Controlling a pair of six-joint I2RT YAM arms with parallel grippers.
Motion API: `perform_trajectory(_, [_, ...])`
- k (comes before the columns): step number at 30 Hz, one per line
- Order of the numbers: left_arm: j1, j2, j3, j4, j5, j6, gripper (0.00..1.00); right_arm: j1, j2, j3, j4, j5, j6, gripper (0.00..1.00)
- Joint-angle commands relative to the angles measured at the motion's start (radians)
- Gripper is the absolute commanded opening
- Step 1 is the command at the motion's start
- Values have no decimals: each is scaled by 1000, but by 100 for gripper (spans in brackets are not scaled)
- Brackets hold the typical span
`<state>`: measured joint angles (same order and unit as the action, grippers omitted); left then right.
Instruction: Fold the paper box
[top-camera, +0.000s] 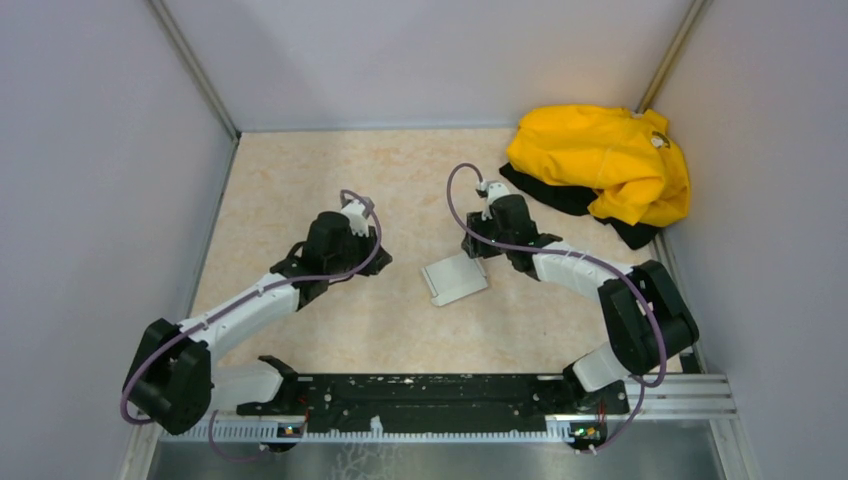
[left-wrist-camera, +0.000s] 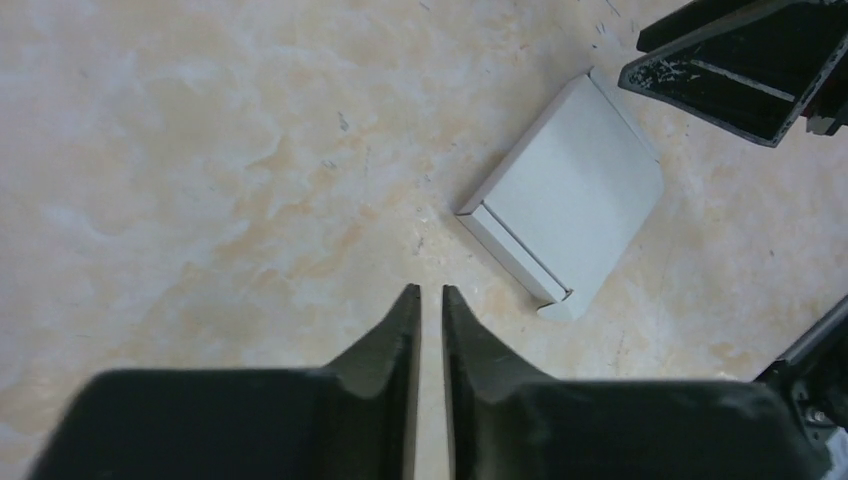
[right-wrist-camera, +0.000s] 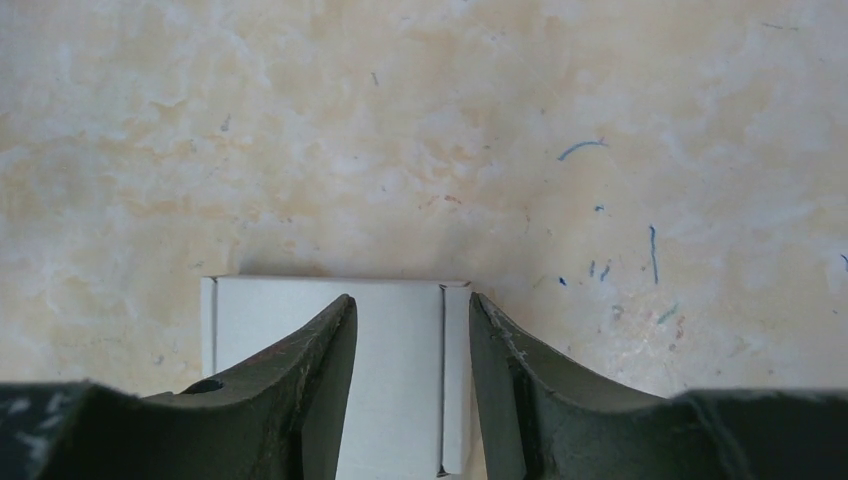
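Note:
The paper box (top-camera: 455, 280) lies flat on the beige table at the middle, pale grey-white and closed, with a narrow flap along one edge. My right gripper (top-camera: 474, 247) hovers over the box's far end. In the right wrist view the right gripper (right-wrist-camera: 410, 298) is open, its fingers spread above the box (right-wrist-camera: 400, 350) without touching it. My left gripper (top-camera: 378, 258) is left of the box and apart from it. Seen from the left wrist, the left gripper (left-wrist-camera: 430, 290) shows only a narrow gap with nothing in it; the box (left-wrist-camera: 570, 200) lies ahead to the right.
A yellow garment (top-camera: 605, 160) over dark cloth is heaped at the back right corner. Grey walls close in the table on the left, back and right. The right arm's finger (left-wrist-camera: 740, 70) shows at the top right of the left wrist view.

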<state>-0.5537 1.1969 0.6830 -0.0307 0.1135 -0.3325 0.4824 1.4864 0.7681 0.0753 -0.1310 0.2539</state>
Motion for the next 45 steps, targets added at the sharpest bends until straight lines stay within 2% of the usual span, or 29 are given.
perform_trajectory(1, [-4,29,-83,144,113,-94,10,1,-20,34,-48,120,-7,43])
perform_trajectory(3, [-6,52,-107,183,138,-120,2,1,-21,27,-52,150,9,36])
perform_trajectory(5, [-15,76,-130,241,167,-154,3,1,-12,30,-57,163,11,33])
perform_trajectory(11, [-54,150,-143,350,200,-201,5,1,-7,17,-67,192,13,34])
perform_trajectory(14, [-71,180,-142,391,211,-216,5,0,-10,-5,-44,162,16,36])
perform_trajectory(18, [-78,209,-151,453,238,-242,9,1,-9,-46,-1,136,27,45])
perform_trajectory(20, [-80,214,-167,488,250,-256,17,1,-16,-67,21,94,36,48])
perform_trajectory(22, [-83,214,-191,526,260,-278,30,1,-28,-88,29,85,49,51])
perform_trajectory(24, [-88,210,-214,565,268,-291,32,1,-46,-108,38,76,60,54])
perform_trajectory(26, [-89,206,-237,603,277,-301,42,0,-66,-128,46,72,68,58])
perform_trajectory(29, [-89,205,-270,676,293,-315,73,-7,-90,-152,64,54,81,62])
perform_trajectory(30, [-89,210,-280,693,293,-320,76,-14,-96,-160,71,48,85,62])
perform_trajectory(31, [-89,213,-289,711,292,-324,90,-21,-104,-170,81,38,92,62])
perform_trajectory(32, [-90,214,-299,728,293,-327,98,-30,-109,-179,93,23,100,63])
perform_trajectory(39, [-94,251,-347,889,328,-378,99,-84,-124,-245,224,-97,146,64])
perform_trajectory(45, [-111,286,-363,957,337,-418,99,-88,-105,-255,274,-152,162,65])
